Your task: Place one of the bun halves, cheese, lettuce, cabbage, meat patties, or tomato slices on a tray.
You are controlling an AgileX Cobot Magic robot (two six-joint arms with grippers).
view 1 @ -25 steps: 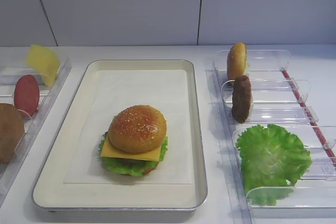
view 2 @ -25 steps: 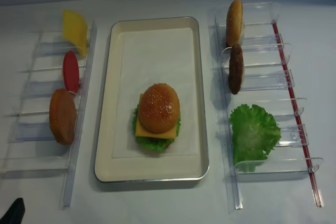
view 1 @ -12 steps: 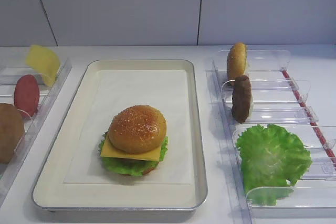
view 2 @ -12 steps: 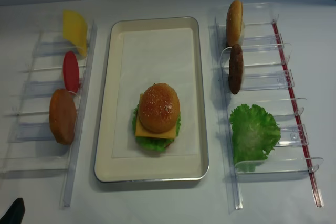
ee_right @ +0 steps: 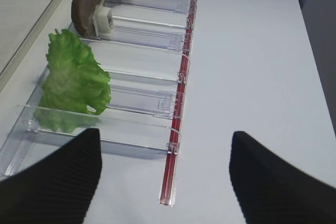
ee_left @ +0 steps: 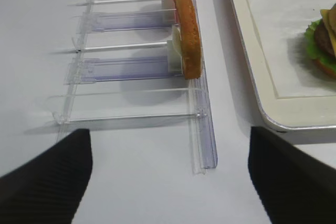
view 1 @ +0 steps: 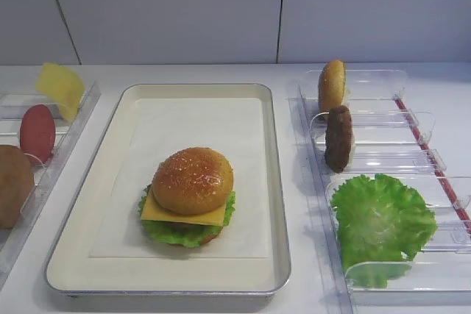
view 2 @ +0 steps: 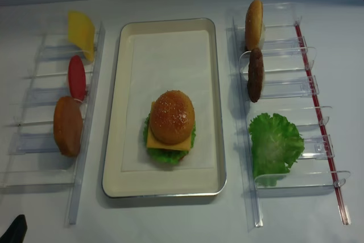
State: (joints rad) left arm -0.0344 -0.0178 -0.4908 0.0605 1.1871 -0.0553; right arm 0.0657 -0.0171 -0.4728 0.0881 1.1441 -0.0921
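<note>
1. So the tray [view 1: 272, 174] sits in the middle of the white table [view 2: 170, 220], and there's a fully stacked burger on its paper liner [view 2: 170, 66], toward the near end.
2. The stack: sesame bun top [view 1: 193, 180] on top, a yellow cheese slice [view 1: 176, 215] poking out under it, lettuce [view 1: 176, 234] frilling out around the bottom. In the left wrist view you can just catch a brown patty [ee_left: 326, 35] edge inside the stack too.
3. The left rack [view 2: 85, 157] holds a spare cheese slice [view 2: 81, 32] at the far end, then a tomato slice [view 2: 77, 77], then a bun half [view 2: 67, 126] standing on edge nearest the camera.
4. The right rack [view 2: 315, 92] has another bun half [view 2: 253, 24] at the far end, a meat patty [view 2: 255, 74] standing right in front of it, and a big lettuce leaf [view 2: 275, 143] lying across the near slots.
5. The right gripper [ee_right: 163, 182] hangs over bare table just beside the near end of the right rack; jaws spread wide, nothing between them.
6. The left gripper [ee_left: 168, 177] is the same deal, parked over the table near the end of the left rack, jaws wide apart and empty. Only a dark tip of it shows in the realsense view's bottom left corner.
</note>
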